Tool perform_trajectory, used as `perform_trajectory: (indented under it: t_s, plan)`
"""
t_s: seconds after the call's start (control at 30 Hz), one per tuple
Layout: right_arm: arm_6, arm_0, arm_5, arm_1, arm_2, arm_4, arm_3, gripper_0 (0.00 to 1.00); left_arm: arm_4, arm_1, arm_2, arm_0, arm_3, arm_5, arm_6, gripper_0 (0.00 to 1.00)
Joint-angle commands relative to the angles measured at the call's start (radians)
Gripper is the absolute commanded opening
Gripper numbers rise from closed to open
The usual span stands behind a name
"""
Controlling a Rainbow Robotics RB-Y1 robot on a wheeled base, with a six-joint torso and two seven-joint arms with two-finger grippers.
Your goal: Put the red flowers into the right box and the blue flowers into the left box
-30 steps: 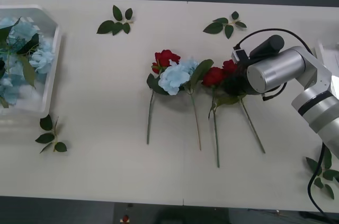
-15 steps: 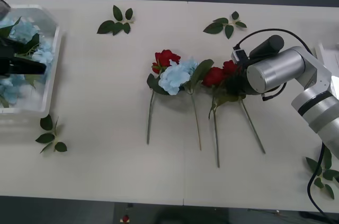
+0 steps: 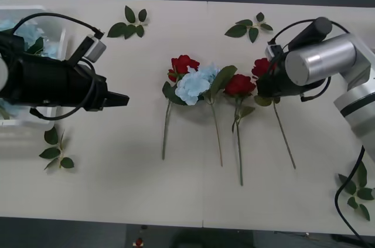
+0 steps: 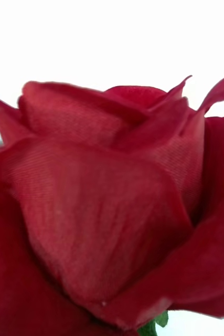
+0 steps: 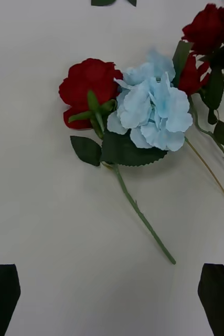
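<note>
— Which step are you on?

— I'm working both arms at once. My right gripper [image 3: 265, 81] is reaching in low from the right side of the table, at the rightmost rose [image 3: 262, 67]. Its head is pressed right up against my right wrist camera [image 4: 106, 210], and judging by that I'm gripping it just under the bloom, with those fingers closed on it.

— And the left?

— My left gripper [image 3: 120, 99] is slanting down well above the table from beside the left box [image 3: 58, 54], fingers [image 5: 1, 291] spread apart, nothing between them. It's pointing at the pale-blue hydrangea [image 5: 153, 107], which is lying mid-table, overlapping a red rose [image 5: 88, 89] on one side and touching another rose [image 3: 239, 84] on the other.

— What does the next move call for?

— For the left, I judge I'm needing to close on the hydrangea's stem [image 3: 215, 133] without catching the neighbouring rose, then carry it back to the left box, where blue heads [image 3: 26, 32] are already lying. For the right, lifting the rose clear and swinging it to the right box.
</note>
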Motion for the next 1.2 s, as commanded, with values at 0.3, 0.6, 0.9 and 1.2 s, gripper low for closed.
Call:
perform_trajectory:
  t_s: [0.3, 0.6, 0.9, 1.2]
  plan:
    - [0.033, 0.01, 0.147, -0.153, -0.19, -0.038, -0.23, 0.0, -0.26, -0.042, -0.222, -0.016, -0.031, -0.166, 0.046, 1.0]
    - [0.188, 0.007, 0.132, -0.261, -0.302, 0.013, -0.253, 0.0, -0.325, -0.065, -0.325, -0.058, 0.061, -0.229, 0.059, 1.0]
    - [0.332, 0.008, 0.066, -0.333, -0.357, 0.086, -0.187, 0.0, -0.325, -0.067, -0.389, -0.124, 0.186, -0.33, 0.057, 1.0]
    - [0.339, 0.007, -0.054, -0.374, -0.37, 0.195, -0.017, 0.0, -0.329, -0.079, -0.461, -0.22, 0.336, -0.398, 0.057, 1.0]
